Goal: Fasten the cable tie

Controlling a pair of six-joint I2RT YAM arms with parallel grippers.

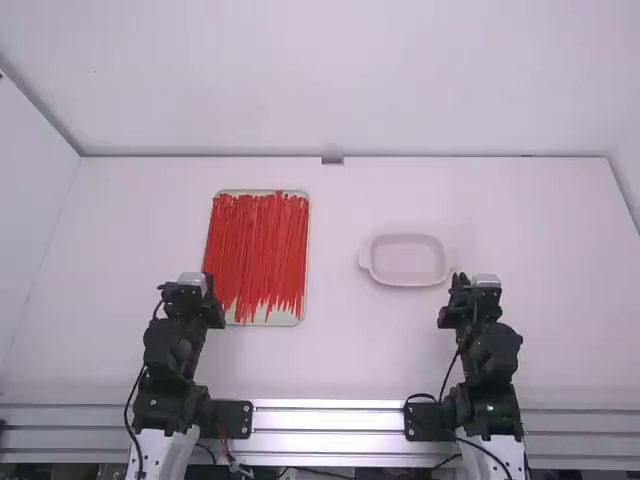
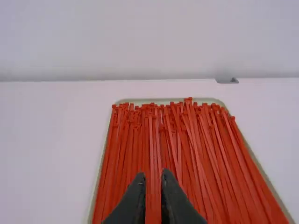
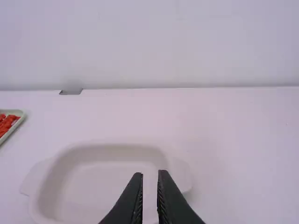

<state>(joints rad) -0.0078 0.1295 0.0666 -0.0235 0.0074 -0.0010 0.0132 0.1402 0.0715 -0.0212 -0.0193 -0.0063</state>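
Observation:
A pale tray (image 1: 303,254) left of the table's middle carries a dense pile of red cable ties (image 1: 257,253), lying lengthwise away from the arms. The left wrist view looks along the ties (image 2: 187,149) with my left gripper (image 2: 153,178) above their near end, fingers nearly together and nothing between them. The left gripper (image 1: 190,296) sits by the tray's near left corner. My right gripper (image 3: 149,178) hangs just before a white handled dish (image 3: 107,184), fingers nearly together and empty. From above, that gripper (image 1: 470,295) is at the dish's (image 1: 405,259) near right side.
A small grey bracket (image 1: 332,158) sits at the table's far edge against the back wall. An aluminium rail (image 1: 330,415) runs along the near edge, carrying both arm bases. Bare white table lies between tray and dish and toward both sides.

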